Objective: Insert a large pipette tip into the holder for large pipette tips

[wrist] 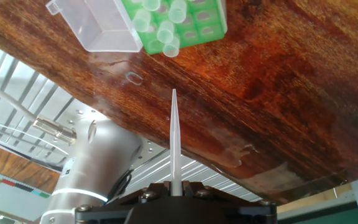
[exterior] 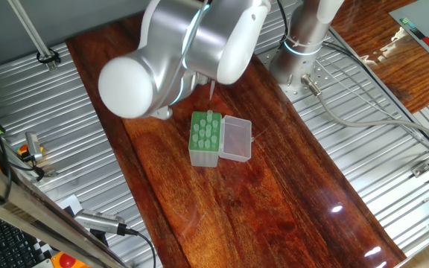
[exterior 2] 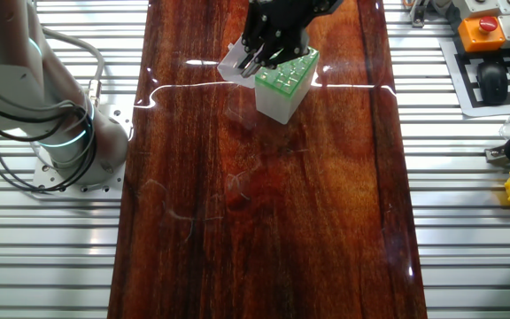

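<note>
Hand view shows the gripper (wrist: 174, 186) closed on the tip (wrist: 174, 140), held above the table beside the holder (wrist: 179, 25); next, align it over a free hole.

I am hanging my gripper (exterior 2: 257, 60) over the wooden table (exterior: 274, 201), the large pipette tip (wrist: 174, 140) pointing down from between my fingers, just beside the holder for large pipette tips (exterior: 205, 138). Tips already seated (wrist: 160, 25) are standing up out of the holder's near end — they are narrowing the room there, while the holes further along are lying open. The clear lid (exterior: 237, 139) is lying flat against one side of the holder, blocking approach from that side. On the far side from the lid the wood is bare. My own arm base (exterior 2: 56, 133) is standing well apart from the holder, off the wood.
</note>
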`<control>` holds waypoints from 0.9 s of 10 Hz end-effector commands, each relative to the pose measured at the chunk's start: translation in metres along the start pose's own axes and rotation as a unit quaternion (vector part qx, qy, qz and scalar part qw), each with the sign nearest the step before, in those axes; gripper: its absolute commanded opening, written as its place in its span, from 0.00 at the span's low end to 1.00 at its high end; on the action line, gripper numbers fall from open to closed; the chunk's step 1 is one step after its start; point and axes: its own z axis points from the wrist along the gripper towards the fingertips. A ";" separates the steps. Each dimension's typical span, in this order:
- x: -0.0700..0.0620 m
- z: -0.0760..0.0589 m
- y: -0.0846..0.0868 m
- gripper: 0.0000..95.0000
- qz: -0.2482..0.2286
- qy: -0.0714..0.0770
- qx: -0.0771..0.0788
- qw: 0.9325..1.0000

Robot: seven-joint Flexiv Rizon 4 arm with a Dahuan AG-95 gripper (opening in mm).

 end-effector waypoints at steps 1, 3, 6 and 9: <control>0.004 -0.002 -0.004 0.00 0.001 -0.005 0.004 1.000; 0.008 -0.001 -0.008 0.00 0.000 -0.011 0.003 1.000; 0.010 0.001 -0.012 0.00 0.005 -0.017 0.004 1.000; 0.007 0.001 -0.009 0.00 0.008 -0.022 0.007 1.000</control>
